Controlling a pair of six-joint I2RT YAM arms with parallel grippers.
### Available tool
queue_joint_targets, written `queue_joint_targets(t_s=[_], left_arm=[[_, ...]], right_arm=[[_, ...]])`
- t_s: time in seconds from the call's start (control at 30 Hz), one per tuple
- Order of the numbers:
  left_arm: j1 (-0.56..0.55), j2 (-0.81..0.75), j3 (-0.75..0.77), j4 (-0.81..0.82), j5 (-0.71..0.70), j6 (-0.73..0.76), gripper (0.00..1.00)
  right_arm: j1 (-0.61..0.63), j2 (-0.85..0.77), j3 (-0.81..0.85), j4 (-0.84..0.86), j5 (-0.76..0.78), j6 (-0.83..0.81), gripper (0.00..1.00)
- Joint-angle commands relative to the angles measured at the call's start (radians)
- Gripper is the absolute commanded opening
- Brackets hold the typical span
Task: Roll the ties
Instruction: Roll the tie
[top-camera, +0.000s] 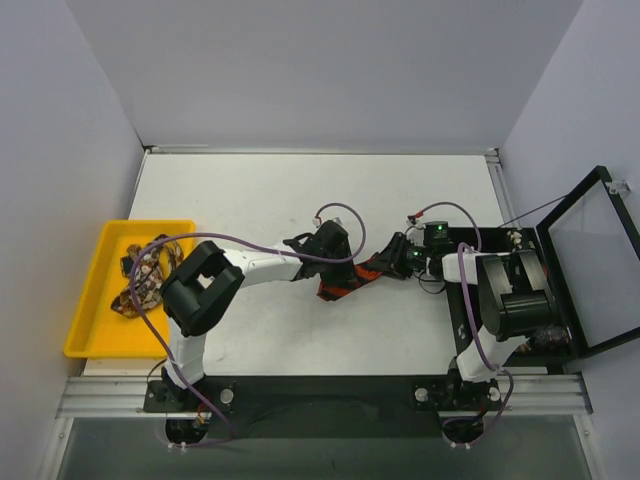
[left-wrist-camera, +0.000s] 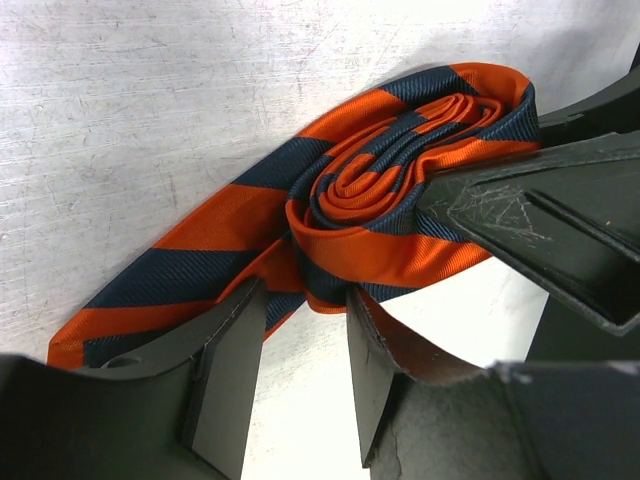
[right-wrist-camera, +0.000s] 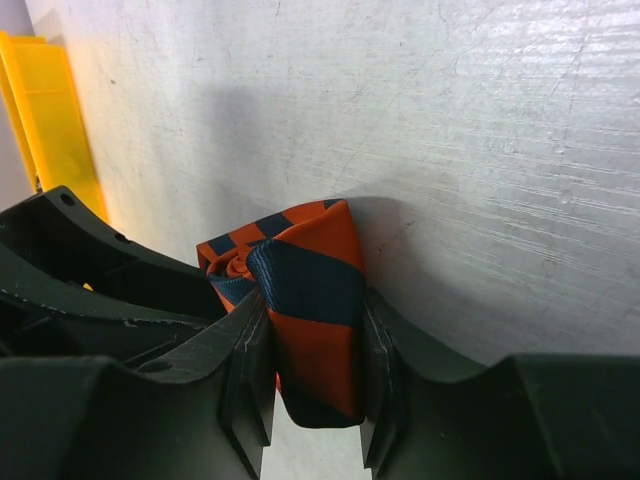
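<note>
The red-orange and dark-striped tie (top-camera: 345, 283) lies on the white table between my two grippers. In the left wrist view one end of it is wound into a tight coil (left-wrist-camera: 400, 190), and the flat tail runs off to the lower left. My right gripper (right-wrist-camera: 312, 320) is shut on that coil (right-wrist-camera: 310, 290), squeezing it from both sides; in the top view it sits at the centre right (top-camera: 392, 258). My left gripper (left-wrist-camera: 305, 300) is open, with its fingertips at the near edge of the tie just below the coil; in the top view it is over the tie (top-camera: 340, 262).
A yellow tray (top-camera: 85, 300) stands at the table's left edge and holds other brown patterned ties (top-camera: 140, 285); it also shows in the right wrist view (right-wrist-camera: 60, 110). A black box with an open clear lid (top-camera: 590, 260) stands at the right, behind the right arm.
</note>
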Motion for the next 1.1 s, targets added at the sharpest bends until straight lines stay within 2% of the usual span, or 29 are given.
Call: queue_joint_targets(t_s=[0.0,0.13,0.2,0.27,0.3,0.4,0.43,0.5,0.53,0.63,0.67,0.73,0.77,0.9,1.07], left_arm=[[0.006,-0.007,-0.014,0.004,-0.010,0.007,0.49],[0.008,-0.061,-0.034,-0.010,-0.030,0.028,0.60],[0.010,-0.113,-0.046,-0.027,-0.053,0.044,0.68],[0.019,-0.180,-0.078,-0.039,-0.079,0.056,0.71],[0.026,-0.205,-0.093,-0.054,-0.099,0.062,0.73],[0.062,-0.314,-0.170,-0.091,-0.140,0.077,0.74],[0.072,-0.343,-0.191,-0.103,-0.154,0.080,0.74],[0.097,-0.441,-0.260,-0.143,-0.202,0.093,0.74],[0.103,-0.477,-0.286,-0.161,-0.217,0.097,0.74],[0.141,-0.612,-0.383,-0.221,-0.260,0.096,0.74],[0.155,-0.676,-0.406,-0.232,-0.263,0.096,0.74],[0.204,-0.740,-0.475,-0.283,-0.269,0.090,0.74],[0.220,-0.802,-0.497,-0.319,-0.274,0.088,0.74],[0.281,-0.937,-0.567,-0.408,-0.288,0.093,0.73],[0.325,-1.066,-0.594,-0.488,-0.297,0.107,0.74]], right_arm=[[0.036,-0.023,-0.003,-0.103,0.112,-0.065,0.16],[0.070,-0.076,0.020,-0.182,0.235,-0.113,0.00],[0.098,-0.101,0.038,-0.241,0.346,-0.140,0.00],[0.136,-0.138,0.060,-0.283,0.422,-0.172,0.00],[0.150,-0.148,0.064,-0.320,0.510,-0.180,0.00],[0.222,-0.185,0.103,-0.401,0.649,-0.219,0.00],[0.245,-0.191,0.117,-0.427,0.755,-0.226,0.00],[0.325,-0.193,0.144,-0.494,0.863,-0.255,0.00],[0.351,-0.188,0.172,-0.515,0.985,-0.260,0.00],[0.461,-0.150,0.231,-0.576,1.140,-0.274,0.00],[0.486,-0.136,0.245,-0.590,1.246,-0.271,0.00],[0.556,-0.084,0.268,-0.617,1.333,-0.277,0.00],[0.579,-0.064,0.299,-0.631,1.427,-0.276,0.00],[0.697,0.067,0.376,-0.680,1.583,-0.301,0.00],[0.812,0.181,0.451,-0.726,1.628,-0.295,0.01]])
